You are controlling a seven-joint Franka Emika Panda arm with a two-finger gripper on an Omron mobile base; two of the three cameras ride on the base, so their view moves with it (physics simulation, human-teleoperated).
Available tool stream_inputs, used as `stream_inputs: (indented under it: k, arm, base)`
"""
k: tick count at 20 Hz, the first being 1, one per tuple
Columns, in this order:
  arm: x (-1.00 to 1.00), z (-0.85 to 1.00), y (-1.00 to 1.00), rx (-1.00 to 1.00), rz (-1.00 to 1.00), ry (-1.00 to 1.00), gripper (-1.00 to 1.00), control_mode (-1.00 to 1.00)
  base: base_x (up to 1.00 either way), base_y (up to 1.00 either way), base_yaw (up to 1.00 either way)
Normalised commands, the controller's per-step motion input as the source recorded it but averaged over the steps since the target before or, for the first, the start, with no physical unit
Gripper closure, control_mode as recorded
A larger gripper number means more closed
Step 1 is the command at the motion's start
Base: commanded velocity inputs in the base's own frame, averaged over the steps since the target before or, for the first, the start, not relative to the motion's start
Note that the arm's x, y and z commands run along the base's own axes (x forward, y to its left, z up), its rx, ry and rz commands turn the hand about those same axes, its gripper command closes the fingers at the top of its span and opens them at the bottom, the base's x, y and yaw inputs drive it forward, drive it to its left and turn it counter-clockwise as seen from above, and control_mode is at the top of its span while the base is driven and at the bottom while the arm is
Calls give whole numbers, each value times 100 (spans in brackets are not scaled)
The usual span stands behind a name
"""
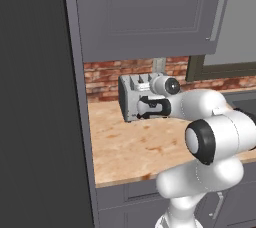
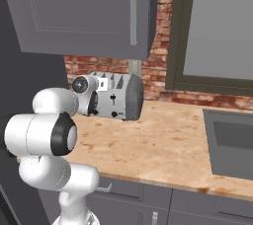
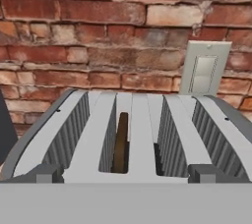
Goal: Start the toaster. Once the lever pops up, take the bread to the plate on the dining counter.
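Toaster point(image 3: 133, 134): one; bread point(image 3: 121, 142) slice: one, in slot; claw open.

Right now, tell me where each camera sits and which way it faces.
Left base view: behind the arm on its left, looking forward and down at the toaster on the counter; the white arm rises lower right.
Right base view: behind on its right, facing the same toaster and counter; arm rises lower left.
Hand view: on the hand, looking down over the toaster's slots at the bread and brick wall; open tool tips at bottom.
All three share the toaster.
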Motion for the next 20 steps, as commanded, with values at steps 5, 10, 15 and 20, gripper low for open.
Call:
stream_inputs:
  k: [5, 10, 15, 20]
  arm:
    - [0, 0, 8, 0, -3, 0, -100, -100]
    - [0, 0, 12, 0, -5, 0, -100, -100]
    - [0, 0, 16, 0, -5, 0, -100, -100]
    - [0, 0, 20, 0, -1, 3, -100, -100]
  base:
    - [0, 0, 0]
    - [0, 0, 0]
    - [0, 0, 0]
    - [0, 0, 0]
